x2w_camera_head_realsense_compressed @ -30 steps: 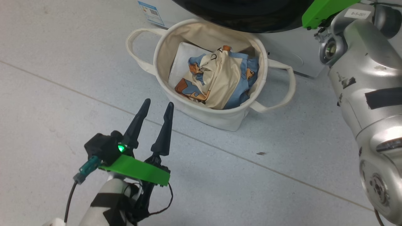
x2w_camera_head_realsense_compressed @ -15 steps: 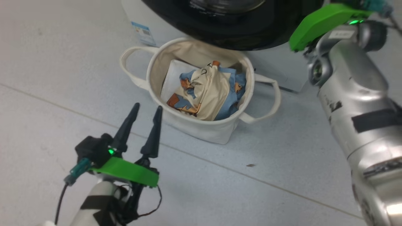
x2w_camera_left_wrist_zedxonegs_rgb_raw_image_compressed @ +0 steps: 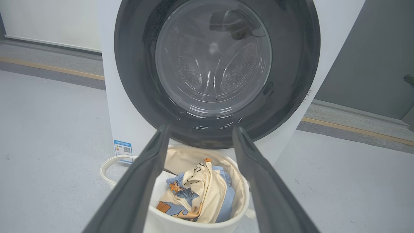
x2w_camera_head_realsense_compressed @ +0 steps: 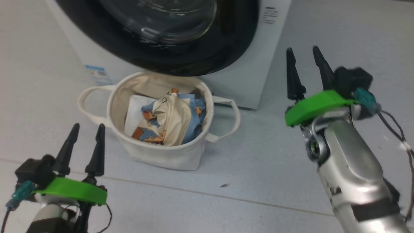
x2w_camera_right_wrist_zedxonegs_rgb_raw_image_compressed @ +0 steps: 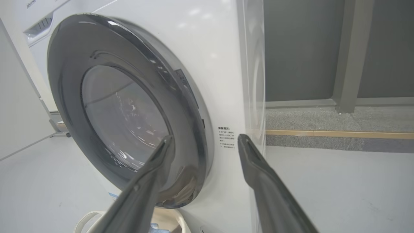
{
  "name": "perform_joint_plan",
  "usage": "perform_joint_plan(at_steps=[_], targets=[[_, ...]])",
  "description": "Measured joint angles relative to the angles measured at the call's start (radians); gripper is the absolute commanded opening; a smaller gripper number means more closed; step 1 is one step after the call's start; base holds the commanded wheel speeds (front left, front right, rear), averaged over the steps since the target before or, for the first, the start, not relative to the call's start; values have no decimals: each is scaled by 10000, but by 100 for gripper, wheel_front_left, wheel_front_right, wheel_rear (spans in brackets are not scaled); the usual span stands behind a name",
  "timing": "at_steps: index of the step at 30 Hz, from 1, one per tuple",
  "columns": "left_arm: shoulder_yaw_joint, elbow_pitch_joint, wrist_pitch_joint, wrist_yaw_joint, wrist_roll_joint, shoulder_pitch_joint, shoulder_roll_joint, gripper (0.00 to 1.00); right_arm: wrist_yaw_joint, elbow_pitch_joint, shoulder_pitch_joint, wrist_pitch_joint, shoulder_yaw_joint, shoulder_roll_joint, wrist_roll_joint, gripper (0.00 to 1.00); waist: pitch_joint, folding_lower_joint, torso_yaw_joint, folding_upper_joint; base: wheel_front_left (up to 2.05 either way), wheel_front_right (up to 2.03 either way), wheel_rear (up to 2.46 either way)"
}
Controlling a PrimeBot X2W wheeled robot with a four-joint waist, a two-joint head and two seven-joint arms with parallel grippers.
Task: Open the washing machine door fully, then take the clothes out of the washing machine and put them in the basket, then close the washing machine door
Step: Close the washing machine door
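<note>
The white washing machine [x2w_camera_head_realsense_compressed: 245, 77] stands at the top of the head view. Its door [x2w_camera_head_realsense_compressed: 226, 42], a black rim around domed glass, lies flush against the front [x2w_camera_left_wrist_zedxonegs_rgb_raw_image_compressed: 291, 64] [x2w_camera_right_wrist_zedxonegs_rgb_raw_image_compressed: 64, 64]. Directly below the door stands the cream basket [x2w_camera_head_realsense_compressed: 161, 155] with the light-blue and cream printed clothes [x2w_camera_head_realsense_compressed: 171, 123] piled inside [x2w_camera_left_wrist_zedxonegs_rgb_raw_image_compressed: 203, 191]. My left gripper [x2w_camera_head_realsense_compressed: 89, 127] is open and empty over the floor, left of the basket, and points at the door [x2w_camera_left_wrist_zedxonegs_rgb_raw_image_compressed: 201, 128]. My right gripper [x2w_camera_head_realsense_compressed: 302, 49] is open and empty to the right of the washer, near its front right corner [x2w_camera_right_wrist_zedxonegs_rgb_raw_image_compressed: 206, 137].
A flat white liner sheet [x2w_camera_head_realsense_compressed: 134, 110] lies under the clothes. A blue label [x2w_camera_head_realsense_compressed: 97, 72] is stuck low on the washer's left. A tile seam [x2w_camera_head_realsense_compressed: 258, 202] crosses the grey floor near a small dark speck [x2w_camera_head_realsense_compressed: 224, 185]. A grey wall with a yellow floor strip [x2w_camera_right_wrist_zedxonegs_rgb_raw_image_compressed: 323, 133] runs behind.
The head camera has tilted up and turned, so the basket sits lower left in the picture. My right arm has drawn back from the door, and its fingers now show apart.
</note>
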Motion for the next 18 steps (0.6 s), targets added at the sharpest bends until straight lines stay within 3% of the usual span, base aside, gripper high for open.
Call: perform_joint_plan(at_steps=[10, 18], targets=[[499, 249, 0, -2, -307, 282, 1060, 100, 0, -3060, 3559, 0, -1363, 75, -1256, 100, -744, 0, -1323, 0, 0, 0, 0], [564, -123, 0, -2, 46, 343, 1699, 100, 0, -4207, 4983, 0, -1891, 123, -1499, 100, -1217, 0, -2100, 0, 0, 0, 0]])
